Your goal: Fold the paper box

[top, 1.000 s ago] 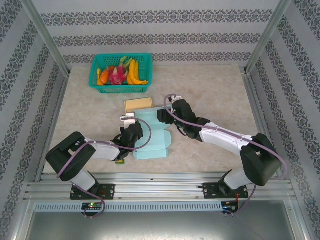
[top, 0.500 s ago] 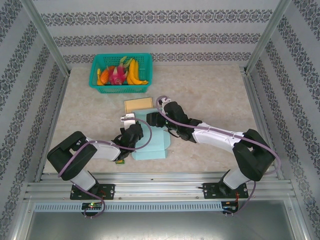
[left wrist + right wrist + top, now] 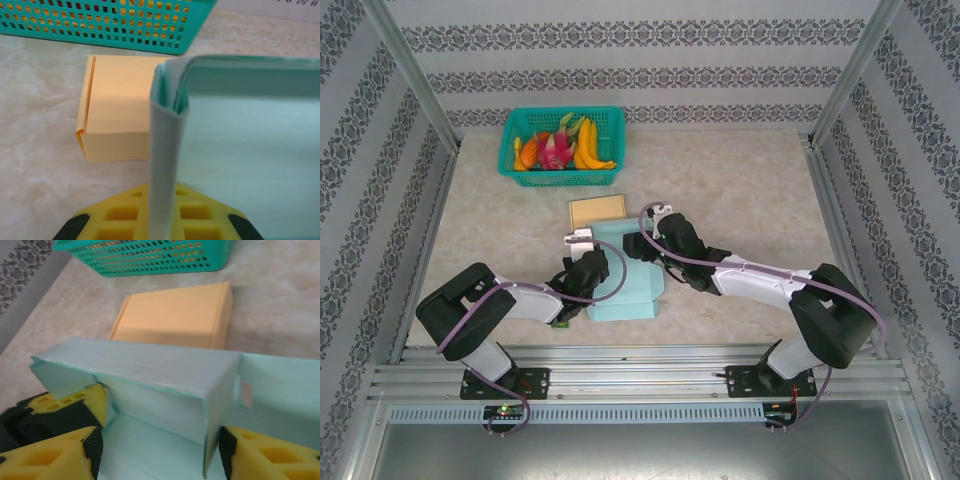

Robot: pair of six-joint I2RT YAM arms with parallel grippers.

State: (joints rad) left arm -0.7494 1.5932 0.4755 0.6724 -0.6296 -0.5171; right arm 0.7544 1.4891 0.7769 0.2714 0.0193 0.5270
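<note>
Teal paper box [image 3: 623, 290] is partly folded: left end effector [image 3: 162, 222] clamps a doubled side wall, right end effector [image 3: 157, 452], spread open, straddles another upright wall, and the rest lies flat.

Nothing legible anywhere: no text, label, brand, number or sign to read on any surface.
</note>
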